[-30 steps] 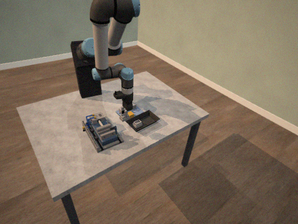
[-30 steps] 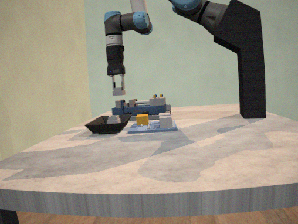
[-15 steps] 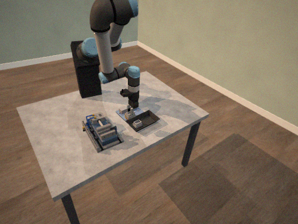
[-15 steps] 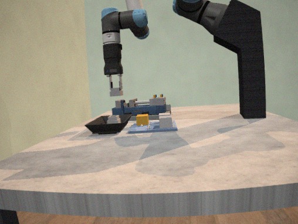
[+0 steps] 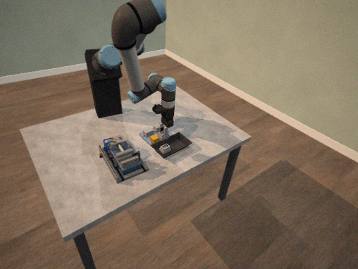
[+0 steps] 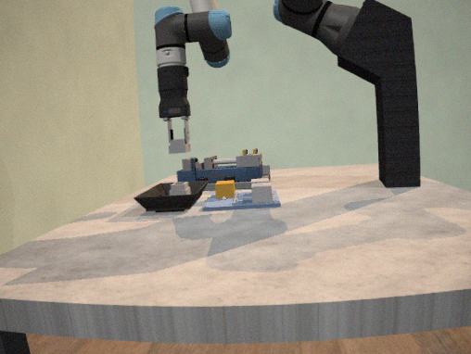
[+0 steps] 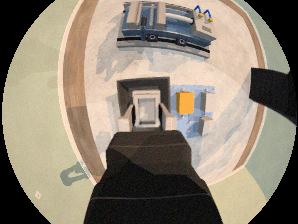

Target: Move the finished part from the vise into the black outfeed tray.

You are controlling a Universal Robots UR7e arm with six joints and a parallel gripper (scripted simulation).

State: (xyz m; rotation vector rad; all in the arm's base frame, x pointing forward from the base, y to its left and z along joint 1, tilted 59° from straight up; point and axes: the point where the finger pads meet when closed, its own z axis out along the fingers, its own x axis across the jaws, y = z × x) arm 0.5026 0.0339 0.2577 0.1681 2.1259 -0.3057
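My gripper (image 6: 178, 146) is shut on the finished part (image 6: 179, 147), a small grey block with a pocket on top, and holds it well above the table. It hangs over the black outfeed tray (image 6: 171, 195), near the tray's end next to the blue plate. In the wrist view the held part (image 7: 147, 110) sits over the tray (image 7: 143, 91). Another grey pocketed part (image 5: 165, 148) lies in the tray's near end. The blue vise (image 5: 123, 158) stands apart to the left with nothing between its jaws.
A blue plate (image 6: 241, 200) beside the tray carries a yellow block (image 6: 225, 189) and a grey block (image 6: 261, 194). The robot's black pedestal (image 5: 105, 84) stands at the table's back. The table edge runs just past the tray.
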